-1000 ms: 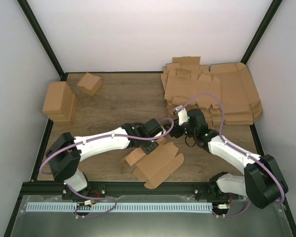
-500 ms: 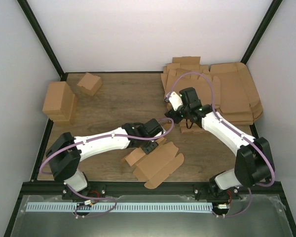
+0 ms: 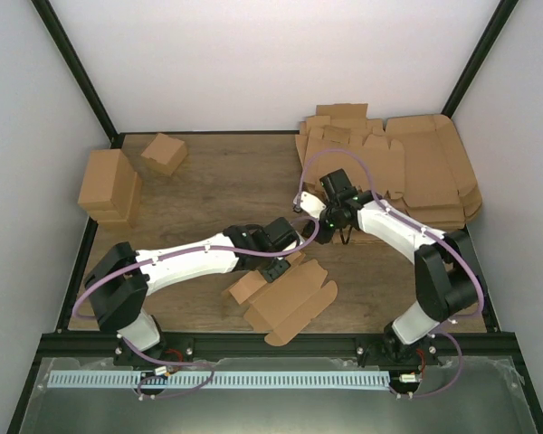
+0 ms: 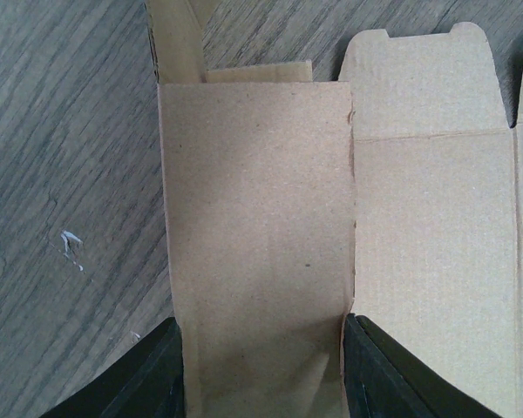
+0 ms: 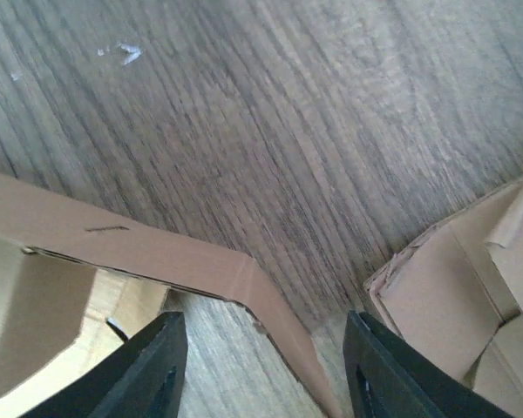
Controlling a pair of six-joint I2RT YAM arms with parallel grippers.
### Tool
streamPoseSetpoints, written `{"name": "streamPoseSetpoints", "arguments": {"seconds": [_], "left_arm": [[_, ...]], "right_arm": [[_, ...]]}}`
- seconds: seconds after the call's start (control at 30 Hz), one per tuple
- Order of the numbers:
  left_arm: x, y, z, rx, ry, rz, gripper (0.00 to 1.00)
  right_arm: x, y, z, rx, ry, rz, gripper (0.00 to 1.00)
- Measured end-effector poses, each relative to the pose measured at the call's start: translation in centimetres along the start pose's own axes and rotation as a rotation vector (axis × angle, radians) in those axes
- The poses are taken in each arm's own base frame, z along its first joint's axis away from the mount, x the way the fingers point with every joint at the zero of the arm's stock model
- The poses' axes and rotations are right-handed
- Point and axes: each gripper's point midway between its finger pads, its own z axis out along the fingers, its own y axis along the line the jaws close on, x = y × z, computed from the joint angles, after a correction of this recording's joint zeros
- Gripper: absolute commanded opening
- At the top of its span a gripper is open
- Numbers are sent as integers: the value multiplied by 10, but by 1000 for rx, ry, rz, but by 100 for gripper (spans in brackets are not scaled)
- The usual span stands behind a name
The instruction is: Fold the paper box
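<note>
Lying nearest the arms' bases, the box point(image 3: 290, 306) sat on the table point(image 3: 208, 181) close to its front edge, about midway along it. It was a brown cut sheet, mostly flat, with flaps spread out and one panel point(image 4: 257, 218) raised. The left gripper point(image 3: 278, 264) reached over the box's far left side and held that panel across its width. In the wrist view its fingers point(image 4: 152, 374) pressed against the panel's two long edges at a medium spread, and the rest of the sheet lay flat to the right.

Farther back and to the right, the right gripper point(image 3: 329, 214) hung at the box's far end. Its fingers point(image 5: 392, 370) stood well apart with nothing gripped between them. A bent cardboard edge point(image 5: 157, 248) ran below them, part of the box.

Beyond, in the far right corner, lay a stack point(image 3: 425, 176) of flat cut sheets, overlapping untidily. At the far left stood a carton point(image 3: 109, 185), upright, and just beside it, farther back, a small cube point(image 3: 164, 152) turned at an angle.
</note>
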Motion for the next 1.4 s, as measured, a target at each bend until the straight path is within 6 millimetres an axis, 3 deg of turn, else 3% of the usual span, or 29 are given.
{"name": "streamPoseSetpoints", "arguments": {"seconds": [0.3, 0.47, 0.8, 1.13, 1.4], "left_arm": [[2, 0, 3, -1, 11, 3, 48], [8, -3, 12, 9, 46, -1, 48], [8, 2, 10, 35, 47, -66, 48], [4, -1, 0, 109, 39, -120, 48], [5, 3, -4, 175, 52, -211, 48]], "right_arm": [[12, -1, 15, -7, 43, -23, 15], [13, 6, 14, -33, 49, 21, 3], [15, 19, 7, -40, 86, 169, 2], [1, 23, -12, -52, 94, 311, 2], [-3, 34, -15, -97, 104, 408, 2]]}}
